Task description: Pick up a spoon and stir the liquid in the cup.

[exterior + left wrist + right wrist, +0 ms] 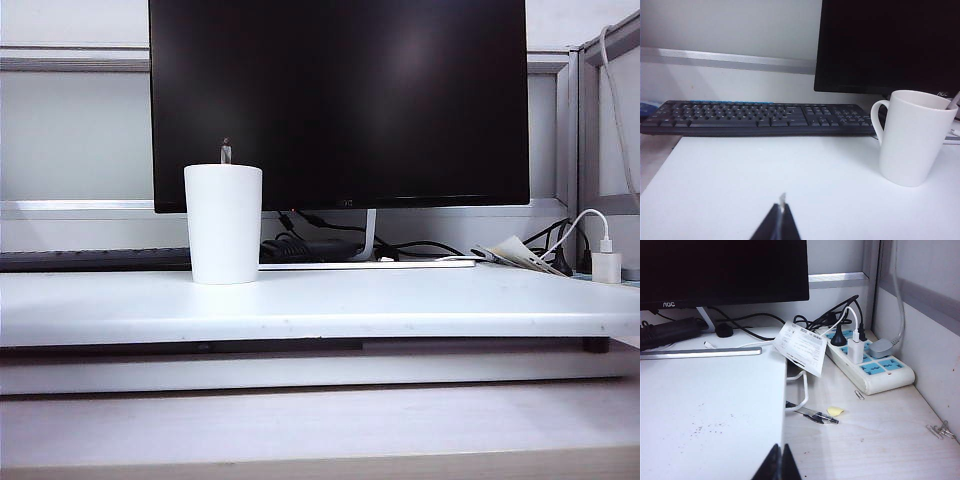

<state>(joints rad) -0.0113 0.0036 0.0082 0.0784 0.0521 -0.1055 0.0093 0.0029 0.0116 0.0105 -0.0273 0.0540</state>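
- White cup stands left of centre on your bench, spoon inside.
- Your left hand and right hand: closed, empty.

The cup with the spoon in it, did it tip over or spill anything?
No. The cup stands upright on the white table, the spoon poking up from inside, and no spill shows around it. Both grippers, left and right, sit shut and away from it.

Glossy white ceramic-looking cup, grey metal spoon, matt white table.
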